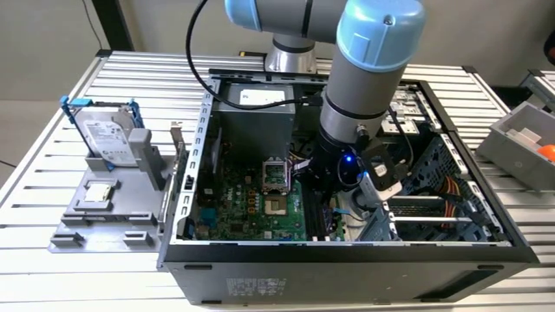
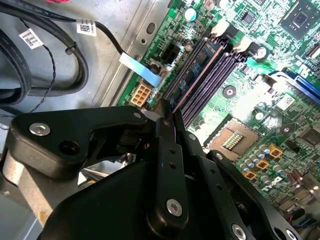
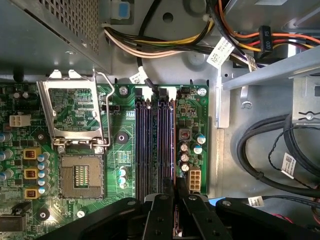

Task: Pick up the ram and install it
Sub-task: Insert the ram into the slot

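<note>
In the exterior view we see the arm reaching down into the open computer case, with the gripper low over the green motherboard, at about three o'clock from the open processor socket. On the grey stand at nine o'clock from the case sit the hard drive in its blue frame and the small square processor chip. From here the gripper's body covers the ram.

In the second wrist view the ram shows edge-on as a long, thin strip with a coppery-brown edge, running toward one o'clock from the fingers. It lies along the dark memory slots. The two black fingers are closed on its middle, one on each flat side. Whether it is fully seated in its slot we cannot tell.

In the first wrist view the ram is again a thin line, running toward twelve o'clock from the gripper, in line with the rightmost of the parallel slots. The fingers pinch its middle between them. The open socket lies at nine o'clock from the slots.
</note>
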`<state>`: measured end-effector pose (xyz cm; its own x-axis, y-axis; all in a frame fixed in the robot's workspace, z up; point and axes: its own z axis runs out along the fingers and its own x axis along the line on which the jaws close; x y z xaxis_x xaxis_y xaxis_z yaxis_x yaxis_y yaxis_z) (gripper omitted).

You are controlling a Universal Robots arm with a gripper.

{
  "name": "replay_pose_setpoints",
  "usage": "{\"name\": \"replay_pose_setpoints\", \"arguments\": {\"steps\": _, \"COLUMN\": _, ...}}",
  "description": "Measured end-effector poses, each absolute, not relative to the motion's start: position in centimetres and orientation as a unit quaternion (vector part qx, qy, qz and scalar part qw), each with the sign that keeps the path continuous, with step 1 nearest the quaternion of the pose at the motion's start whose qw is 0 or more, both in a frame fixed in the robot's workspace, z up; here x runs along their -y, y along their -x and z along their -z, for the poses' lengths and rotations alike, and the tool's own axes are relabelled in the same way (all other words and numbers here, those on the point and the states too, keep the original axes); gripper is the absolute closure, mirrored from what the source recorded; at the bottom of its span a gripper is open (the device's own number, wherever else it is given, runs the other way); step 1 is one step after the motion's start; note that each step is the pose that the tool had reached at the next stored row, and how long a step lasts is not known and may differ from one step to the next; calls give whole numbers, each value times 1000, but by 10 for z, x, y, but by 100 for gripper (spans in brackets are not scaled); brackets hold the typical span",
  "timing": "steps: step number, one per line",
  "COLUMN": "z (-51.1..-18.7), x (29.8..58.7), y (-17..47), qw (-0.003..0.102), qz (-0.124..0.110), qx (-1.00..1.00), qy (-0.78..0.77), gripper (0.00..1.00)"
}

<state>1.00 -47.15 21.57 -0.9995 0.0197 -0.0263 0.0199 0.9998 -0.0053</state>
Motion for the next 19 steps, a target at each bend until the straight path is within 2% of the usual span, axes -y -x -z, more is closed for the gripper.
{"name": "replay_pose_setpoints", "arguments": {"steps": 19, "z": -212, "x": 472, "y": -9, "qw": 13, "qz": 3, "qx": -1000, "qy": -10, "gripper": 100}}
